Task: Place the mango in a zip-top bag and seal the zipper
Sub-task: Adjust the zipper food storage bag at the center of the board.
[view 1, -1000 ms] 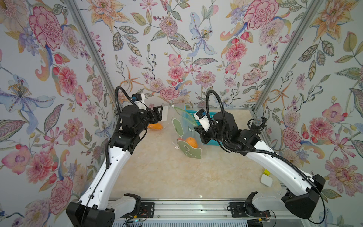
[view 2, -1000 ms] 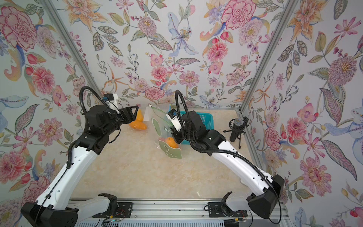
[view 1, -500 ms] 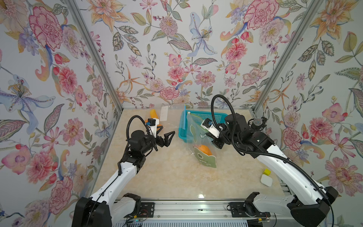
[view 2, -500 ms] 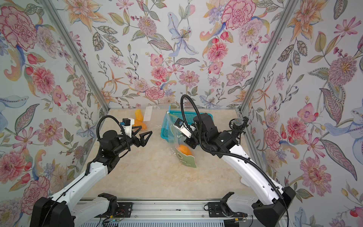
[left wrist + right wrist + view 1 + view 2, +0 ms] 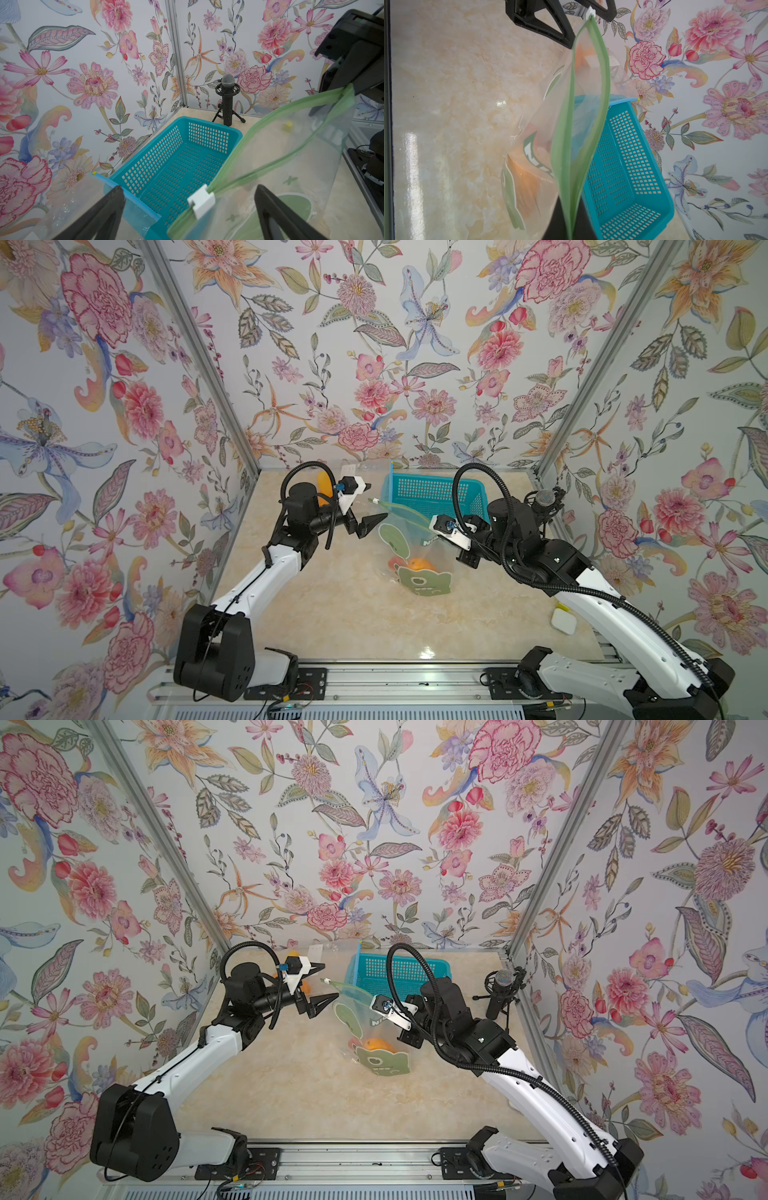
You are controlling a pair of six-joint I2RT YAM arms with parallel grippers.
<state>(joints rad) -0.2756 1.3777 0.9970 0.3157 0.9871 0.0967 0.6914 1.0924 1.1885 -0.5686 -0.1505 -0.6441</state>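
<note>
Your right gripper (image 5: 569, 224) is clamped on one end of the zip-top bag (image 5: 415, 547). The zipper (image 5: 568, 187) runs lengthwise toward your wide-open, empty left gripper (image 5: 371, 504), and the mango (image 5: 419, 564) sits at the bottom.

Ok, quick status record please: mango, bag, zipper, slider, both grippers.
mango: inside the bag, at its bottom
bag: held up by one end of its top edge
zipper: open, strips apart
slider: at the end away from the right gripper, between the left jaws, not gripped
left gripper: open
right gripper: shut on the bag at the zipper end
</note>
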